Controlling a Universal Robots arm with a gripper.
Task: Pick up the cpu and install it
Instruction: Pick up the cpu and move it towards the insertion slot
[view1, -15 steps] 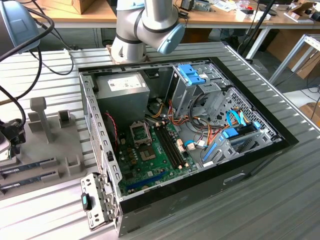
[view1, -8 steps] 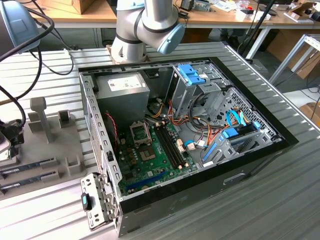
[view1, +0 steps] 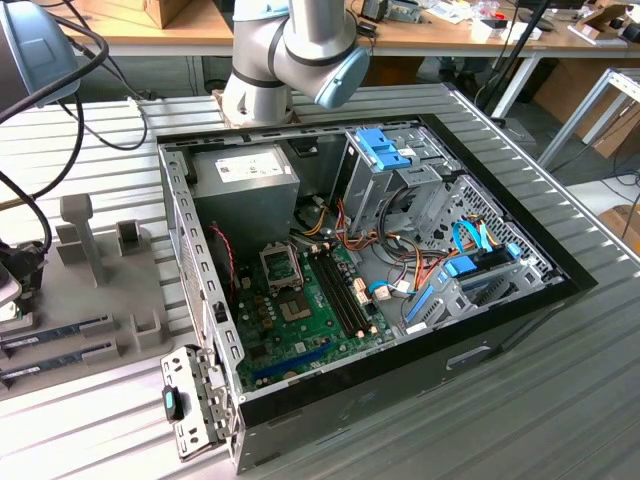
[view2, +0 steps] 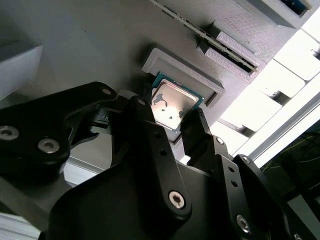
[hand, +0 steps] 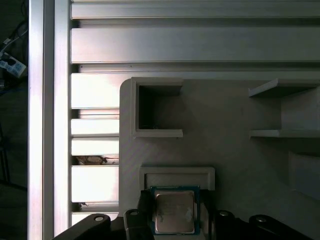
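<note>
- cpu (hand: 174, 215) low centre in first wrist view, seated flat in grey holder (hand: 177, 176) pocket; its walls keep it square for pickup.
- gripper (hand: 175, 204) straddles it on opposite edges; cannot tell if clamped.
- socket (view1: 280, 264), mid exterior view, looks unloaded.

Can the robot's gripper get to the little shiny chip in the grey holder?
Probably yes. The gripper hangs close over the cpu, which lies flat and uncovered in its grey holder. Nothing sits between them, so the way looks free.
</note>
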